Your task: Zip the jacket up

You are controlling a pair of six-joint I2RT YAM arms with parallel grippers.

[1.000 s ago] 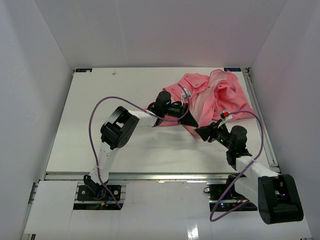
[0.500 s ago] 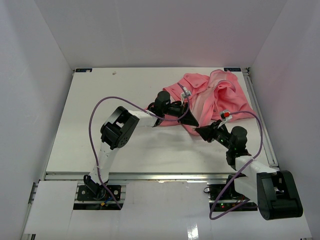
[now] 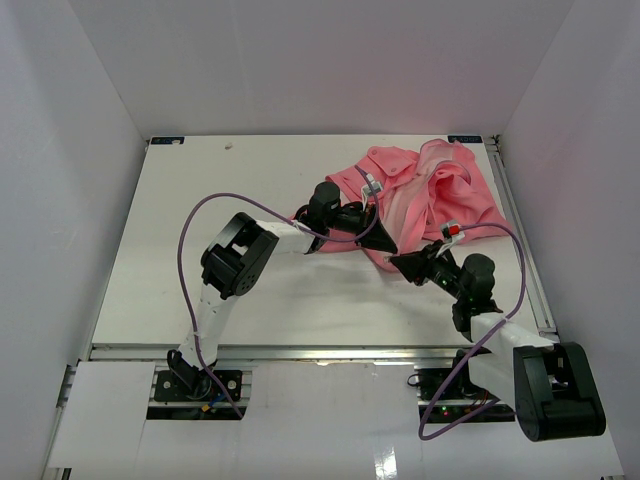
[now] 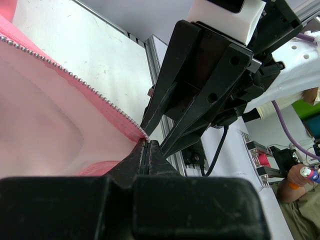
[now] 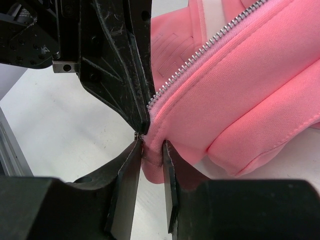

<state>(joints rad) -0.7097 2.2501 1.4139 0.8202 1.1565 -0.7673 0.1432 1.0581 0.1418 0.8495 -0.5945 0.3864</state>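
The salmon-pink jacket [image 3: 430,190] lies crumpled at the far right of the table, its lower corner reaching toward the middle. My left gripper [image 3: 384,243] is shut on the bottom end of one zipper edge; in the left wrist view its jaws [image 4: 147,145] pinch the fabric where the metal zipper teeth [image 4: 75,79] end. My right gripper [image 3: 398,263] sits just in front of it, tips almost touching. In the right wrist view it [image 5: 151,150] is partly open around a fold of the jacket's lower hem [image 5: 240,95], beside the other row of zipper teeth [image 5: 200,55].
White walls enclose the table [image 3: 200,250] on three sides. An aluminium rail [image 3: 300,352] runs along the near edge. Purple cables [image 3: 200,215] loop from both arms. The left gripper's black fingers [image 5: 120,65] fill the upper left of the right wrist view.
The right gripper has edged slightly up and left, closer to the left gripper's tips. The left arm and the jacket have barely moved.
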